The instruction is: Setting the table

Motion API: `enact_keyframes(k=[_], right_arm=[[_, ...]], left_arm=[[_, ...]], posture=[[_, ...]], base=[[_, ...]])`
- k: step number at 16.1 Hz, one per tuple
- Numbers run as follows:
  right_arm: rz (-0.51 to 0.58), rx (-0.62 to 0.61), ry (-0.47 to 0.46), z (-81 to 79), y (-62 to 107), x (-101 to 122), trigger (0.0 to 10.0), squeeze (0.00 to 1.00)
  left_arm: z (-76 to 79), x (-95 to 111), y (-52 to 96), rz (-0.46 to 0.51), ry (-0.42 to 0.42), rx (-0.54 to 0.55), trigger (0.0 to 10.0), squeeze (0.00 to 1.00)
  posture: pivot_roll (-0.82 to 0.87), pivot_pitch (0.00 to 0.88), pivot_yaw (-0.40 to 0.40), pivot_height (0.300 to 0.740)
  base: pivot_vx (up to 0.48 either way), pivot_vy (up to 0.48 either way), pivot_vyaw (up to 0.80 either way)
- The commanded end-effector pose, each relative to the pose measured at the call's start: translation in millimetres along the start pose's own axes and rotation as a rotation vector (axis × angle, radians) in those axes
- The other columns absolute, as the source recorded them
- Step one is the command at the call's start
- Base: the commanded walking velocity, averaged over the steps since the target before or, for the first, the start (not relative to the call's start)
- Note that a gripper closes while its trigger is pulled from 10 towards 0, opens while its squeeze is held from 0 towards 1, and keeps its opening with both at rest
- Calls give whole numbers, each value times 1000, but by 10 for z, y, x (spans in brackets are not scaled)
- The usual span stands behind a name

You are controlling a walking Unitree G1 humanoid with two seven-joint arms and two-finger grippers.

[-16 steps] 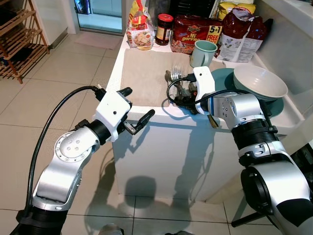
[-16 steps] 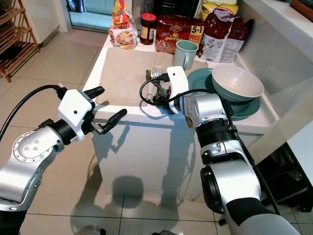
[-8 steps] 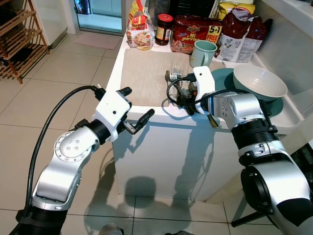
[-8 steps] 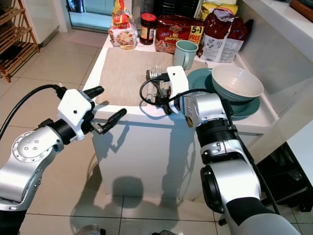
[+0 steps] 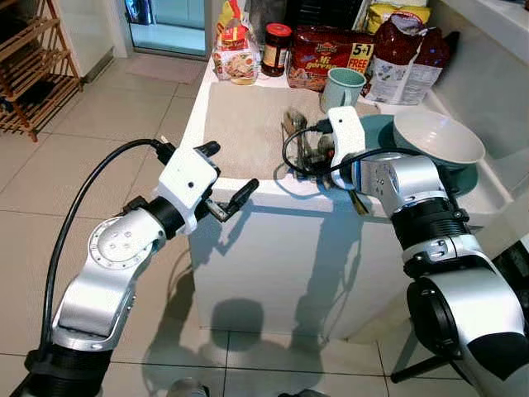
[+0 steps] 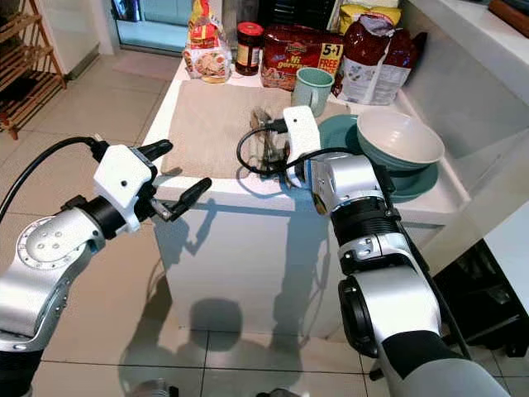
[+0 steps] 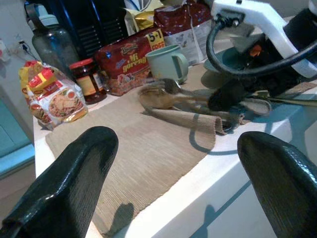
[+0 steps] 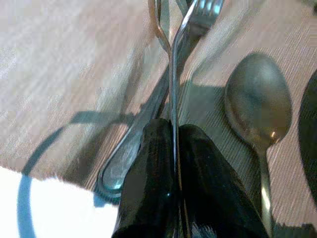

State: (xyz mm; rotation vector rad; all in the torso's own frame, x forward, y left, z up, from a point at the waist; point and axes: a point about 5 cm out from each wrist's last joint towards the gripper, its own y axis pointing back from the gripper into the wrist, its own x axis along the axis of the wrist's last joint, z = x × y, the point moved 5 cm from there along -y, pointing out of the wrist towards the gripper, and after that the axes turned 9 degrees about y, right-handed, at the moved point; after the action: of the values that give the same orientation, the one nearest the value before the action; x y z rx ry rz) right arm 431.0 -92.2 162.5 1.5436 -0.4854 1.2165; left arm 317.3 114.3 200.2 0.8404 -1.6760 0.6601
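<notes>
Two fingers of the right gripper (image 8: 173, 148) pinch two spoons (image 8: 174, 87) over the beige placemat (image 5: 244, 124) on the worktop (image 5: 273, 203), left of a spoon (image 8: 258, 106). Left gripper (image 5: 223, 178) hovers wide open, empty, at the near-left edge.

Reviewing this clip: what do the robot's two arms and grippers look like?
Both arms are silver metal with round joints and black collars. Each ends in a white boxy wrist housing fed by a looping black cable. The left gripper and right gripper each have two long, glossy black fingers.
</notes>
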Motion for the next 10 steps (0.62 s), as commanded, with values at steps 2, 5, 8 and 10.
enact_keyframes(k=[2, 5, 8, 10], right_arm=[[131, -36, 22, 39, 77, 314, 0, 0], [153, -40, 28, 21, 93, 369, 0, 0], [255, -35, 31, -4, 123, 496, 0, 0], [394, -50, 1, 13, 197, 672, 0, 0]], left_arm=[[-48, 26, -10, -2, -11, 7, 10000, 0], [-61, 22, 9, -9, -17, 9, 10000, 0], [-70, 19, 13, -11, -20, 13, 10000, 0], [-73, 21, 13, -10, -22, 16, 10000, 0]], posture=[[190, 0, -111, 740], [196, 0, -113, 740], [199, 0, -114, 740], [199, 0, -114, 740]], base=[[0, 0, 0], [0, 0, 0], [0, 0, 0], [0, 0, 0]])
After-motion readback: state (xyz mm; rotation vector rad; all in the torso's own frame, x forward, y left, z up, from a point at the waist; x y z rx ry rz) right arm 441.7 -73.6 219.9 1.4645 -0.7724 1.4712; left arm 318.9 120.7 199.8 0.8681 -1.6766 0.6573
